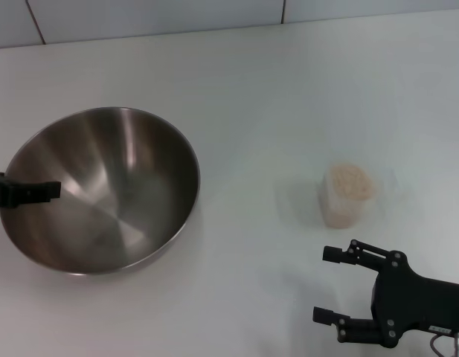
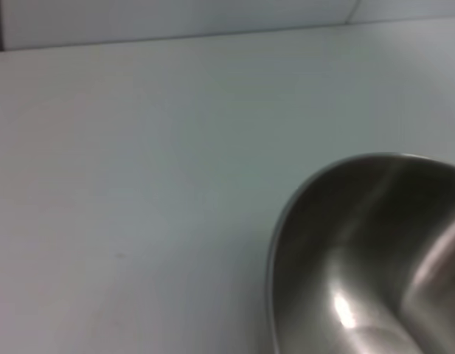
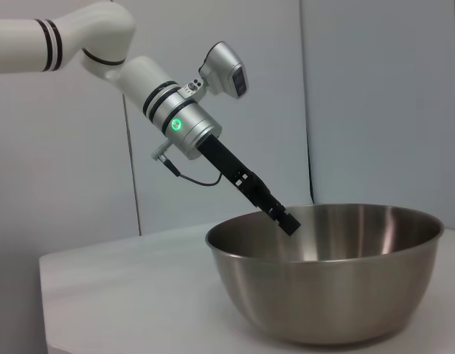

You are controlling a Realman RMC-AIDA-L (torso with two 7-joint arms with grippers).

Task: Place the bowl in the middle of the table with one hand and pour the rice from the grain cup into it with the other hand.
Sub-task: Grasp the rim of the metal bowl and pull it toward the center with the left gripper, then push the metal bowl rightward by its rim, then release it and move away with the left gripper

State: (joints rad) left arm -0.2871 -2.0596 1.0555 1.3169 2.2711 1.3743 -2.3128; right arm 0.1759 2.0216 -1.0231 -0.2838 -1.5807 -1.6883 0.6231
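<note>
Your black two-fingered left gripper (image 1: pixel 43 191) is open over the left rim of the large stainless-steel mixing bowl (image 1: pixel 114 186), while your right gripper (image 1: pixel 327 284) hovers spread wide, empty, near the rice-filled clear plastic grain cup (image 1: pixel 347 195).

Left arm (image 3: pixel 150 85): glossy silver-white round shell, paired black bands at two joints, green glowing dot on the silver wrist cylinder. Grey rounded-box camera (image 3: pixel 223 68) bolted on the wrist, thin black cable looping beneath. Left hand (image 3: pixel 265 202): long, slim, matte black, boxy links, blunt square tip. Right hand (image 1: pixel 335 285): matte black, blocky palm, two fingers (image 1: pixel 339 254) built from linkage bars, small silver screws at the pivots, square pads at the tips, tiny white label on the body, grey cable at rear.
</note>
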